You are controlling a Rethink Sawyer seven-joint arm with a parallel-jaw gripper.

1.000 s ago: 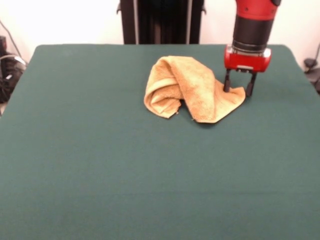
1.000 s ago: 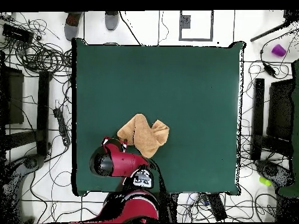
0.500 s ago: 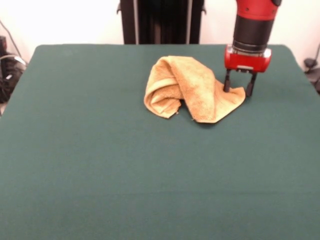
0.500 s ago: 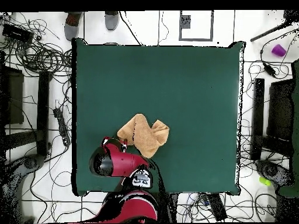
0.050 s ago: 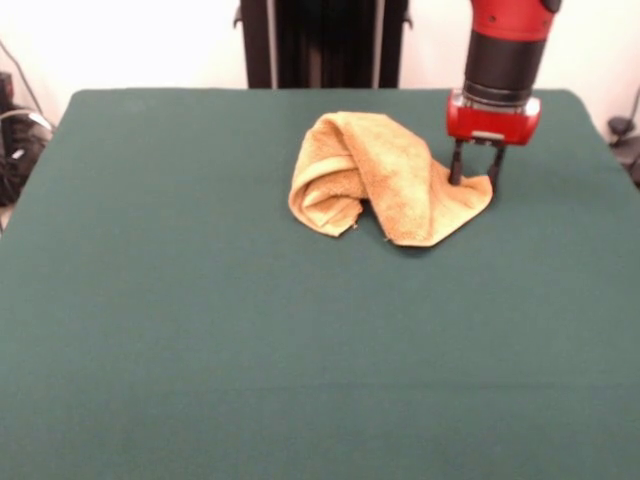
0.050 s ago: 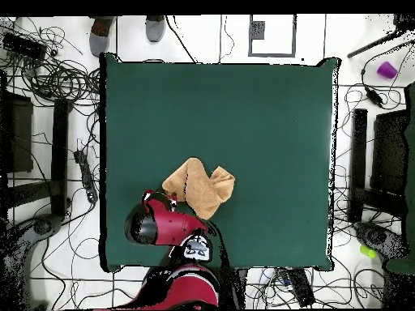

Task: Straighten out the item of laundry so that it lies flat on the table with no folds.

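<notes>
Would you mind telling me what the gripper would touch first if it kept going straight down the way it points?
Most likely the towel: the gripper points down with its jaws astride the towel's corner, close to the table. Whether the tips already touch cloth or tabletop is unclear.

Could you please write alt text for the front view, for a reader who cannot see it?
A crumpled golden towel lies bunched on a dark green table, far from flat. The red arm's tool has its two fingers down at the towel's right corner.
</notes>
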